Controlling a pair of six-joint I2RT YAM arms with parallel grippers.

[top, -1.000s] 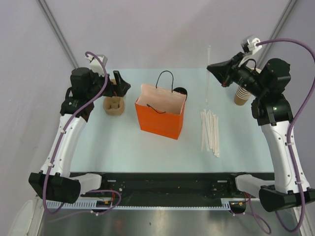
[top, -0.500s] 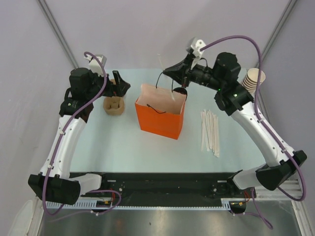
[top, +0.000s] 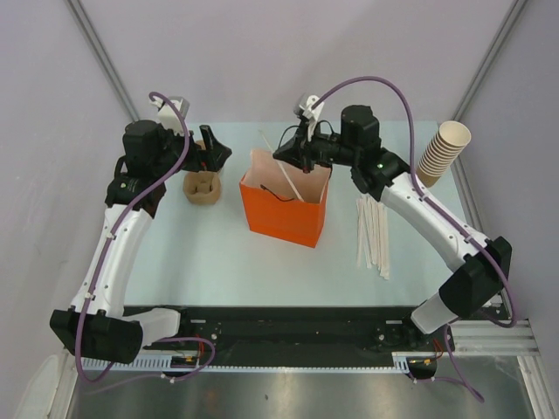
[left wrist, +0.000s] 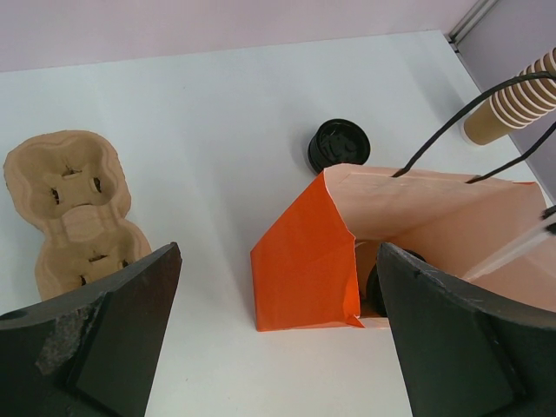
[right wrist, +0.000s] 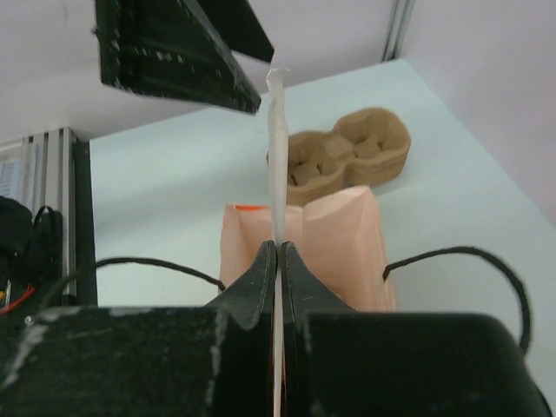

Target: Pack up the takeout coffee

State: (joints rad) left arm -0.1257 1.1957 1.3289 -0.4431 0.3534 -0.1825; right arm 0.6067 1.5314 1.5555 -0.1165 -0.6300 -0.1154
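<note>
Your right hand [top: 291, 160] hangs over the open mouth of the orange paper bag [top: 281, 220], pinched tight on a thin white paper-wrapped straw [right wrist: 277, 148] that slants across the opening. Your left hand [top: 213, 155] is spread wide and holds nothing, above the moulded brown pulp carrier [top: 202, 187] at the left of the pale, smooth counter [top: 201, 253]. The takeout coffee [left wrist: 373, 285] sits inside the bag; only a curved dark edge of its lid shows. Just beyond the bag is a round stack of glossy black lids [left wrist: 339, 145]. At far right a stack of tan paper cups [top: 441, 153] leans, with loose wrapped straws [top: 373, 231] nearer to you.
</note>
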